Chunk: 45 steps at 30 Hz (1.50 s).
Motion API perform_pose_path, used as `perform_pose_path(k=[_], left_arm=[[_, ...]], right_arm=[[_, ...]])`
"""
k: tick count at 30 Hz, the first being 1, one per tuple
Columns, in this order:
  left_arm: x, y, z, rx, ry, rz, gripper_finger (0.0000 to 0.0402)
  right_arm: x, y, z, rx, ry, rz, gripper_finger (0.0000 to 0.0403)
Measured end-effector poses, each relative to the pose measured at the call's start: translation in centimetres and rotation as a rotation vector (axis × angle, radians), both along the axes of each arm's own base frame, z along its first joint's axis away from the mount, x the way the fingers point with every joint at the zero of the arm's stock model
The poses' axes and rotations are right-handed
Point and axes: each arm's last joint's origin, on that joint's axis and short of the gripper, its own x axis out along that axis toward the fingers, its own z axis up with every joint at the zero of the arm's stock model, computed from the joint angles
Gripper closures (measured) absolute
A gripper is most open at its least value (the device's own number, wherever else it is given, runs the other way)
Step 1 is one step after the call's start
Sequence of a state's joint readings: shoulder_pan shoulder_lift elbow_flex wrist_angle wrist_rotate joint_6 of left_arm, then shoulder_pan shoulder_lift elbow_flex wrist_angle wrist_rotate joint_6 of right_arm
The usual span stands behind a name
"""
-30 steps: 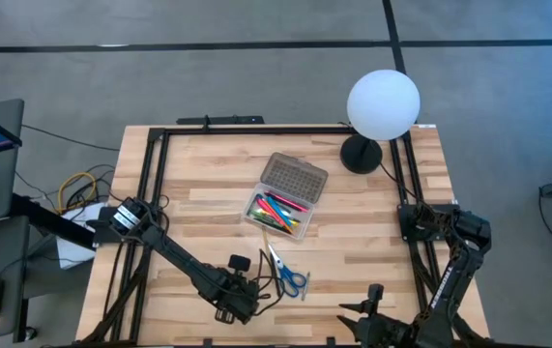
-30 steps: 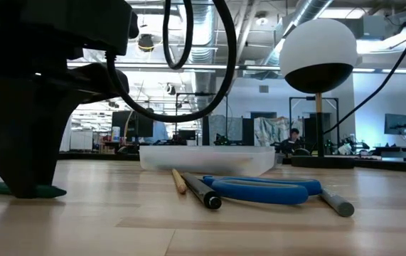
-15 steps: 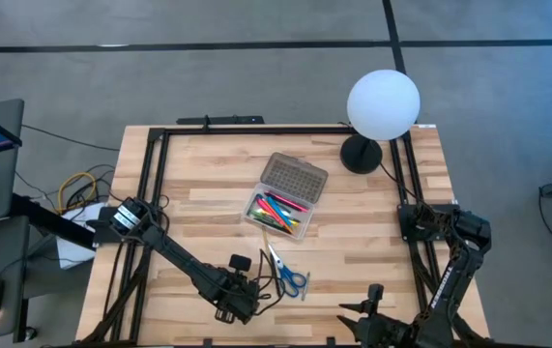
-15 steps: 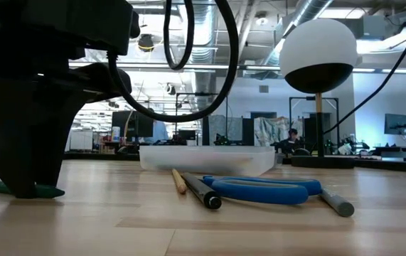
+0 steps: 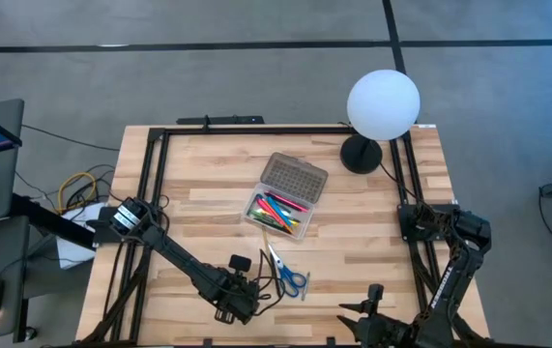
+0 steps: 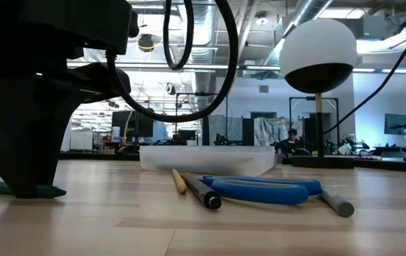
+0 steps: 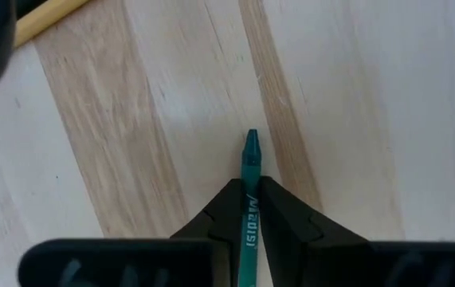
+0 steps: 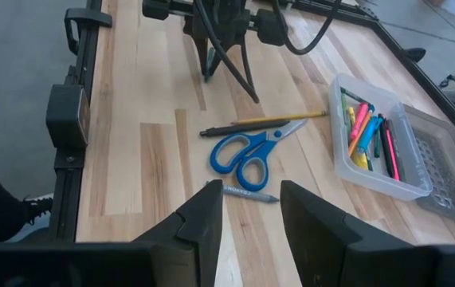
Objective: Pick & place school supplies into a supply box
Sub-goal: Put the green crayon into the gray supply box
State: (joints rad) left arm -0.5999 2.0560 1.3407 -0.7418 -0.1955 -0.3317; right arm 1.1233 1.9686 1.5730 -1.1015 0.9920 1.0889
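Two arms on show, and the action is all on the near-left part of the table [image 5: 372,232]. Left gripper [image 7: 249,199] is down at the wood, its dark fingers [image 7: 287,219] pinched tight on a green pencil [image 7: 249,179] whose tip pokes out just past them. From table height the green pencil [image 6: 46,190] lies low against the boards under the big dark gripper body, and whether it is resting on the wood or just clear of it is hard to say from here.

Over to the supply box [image 5: 277,215]: it sits mid-table, open, its grey dotted lid [image 5: 294,180] laid back on the far side, with pink, green and yellow pens packed inside. Between box and left gripper lie the leftovers: blue-handled scissors [image 8: 251,151], a black pen [image 8: 227,129] and a yellow pencil [image 8: 279,118] just beside them, and a grey pen [image 8: 243,192] on the scissors' other side.

Right gripper [image 8: 251,215] waits at the near edge, fingers spread, nothing between them. White globe lamp [image 5: 383,103] stands at the far right corner.
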Motion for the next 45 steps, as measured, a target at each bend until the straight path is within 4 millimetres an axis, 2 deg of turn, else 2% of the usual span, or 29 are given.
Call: perform_pose_path(k=[33,45], left_arm=[[0.0,0.0,0.0,0.018,-0.009,-0.013,0.0361],[1.1,-0.6,1.6,0.078,-0.043,-0.081,0.0361]], right_arm=[[0.0,0.0,0.0,0.000,0.000,0.000,0.0282],[0.0,0.0,0.0,0.000,0.000,0.000,0.0282]])
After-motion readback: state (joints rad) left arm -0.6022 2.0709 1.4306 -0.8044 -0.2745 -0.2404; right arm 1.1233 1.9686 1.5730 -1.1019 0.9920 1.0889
